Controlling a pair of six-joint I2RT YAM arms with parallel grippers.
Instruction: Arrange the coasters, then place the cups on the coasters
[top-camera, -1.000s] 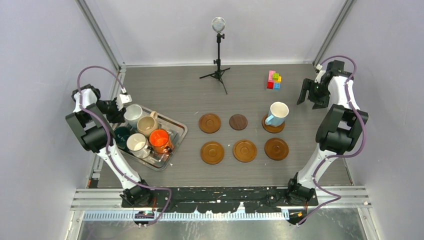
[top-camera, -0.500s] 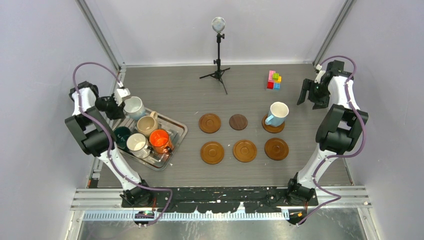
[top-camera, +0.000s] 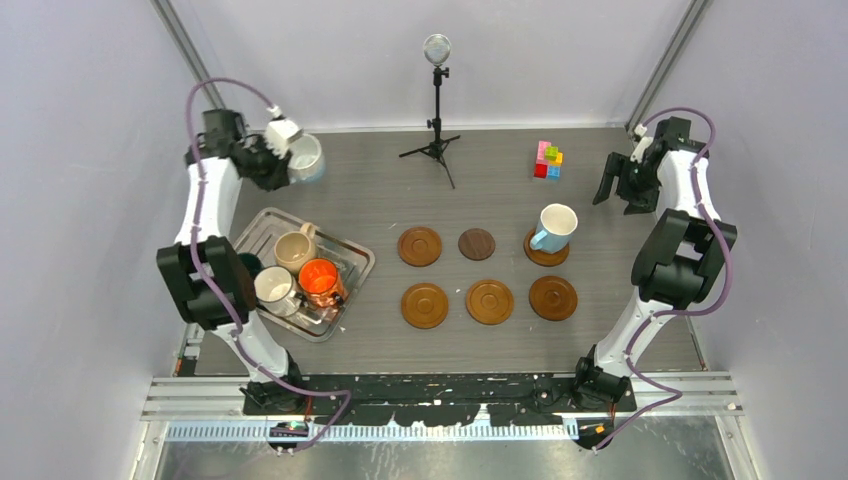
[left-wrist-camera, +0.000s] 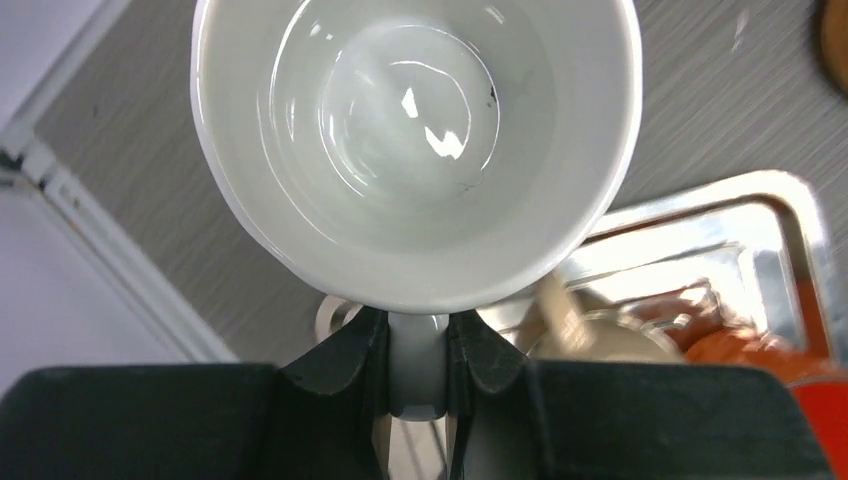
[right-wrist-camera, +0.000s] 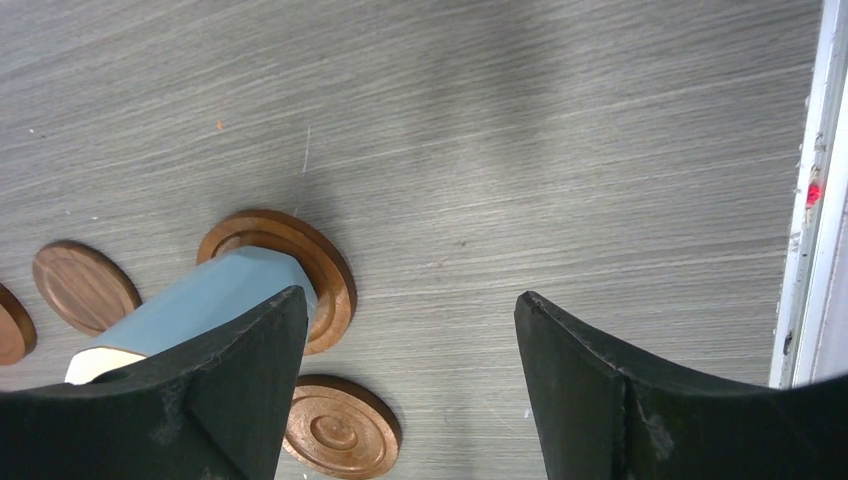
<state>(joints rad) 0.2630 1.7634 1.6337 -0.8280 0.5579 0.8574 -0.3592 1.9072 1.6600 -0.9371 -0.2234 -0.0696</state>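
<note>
Evidently we have the white mug (top-camera: 305, 157) pinched by its handle in the closed left jaws, aloft over the far-left corner of the worktop (top-camera: 500, 190), clear of the tray (top-camera: 362, 258) — next, we reckon, it must swing to a bare coaster (top-camera: 420, 246) and settle upright; the right jaws gape empty.

Robot lab cell: aluminium frame rails (top-camera: 196, 65), tripod stand (top-camera: 437, 110).

bright, even light, glare spots inside the white mug (left-wrist-camera: 415, 150), the tray (left-wrist-camera: 780, 212) beyond it blurred.
</note>
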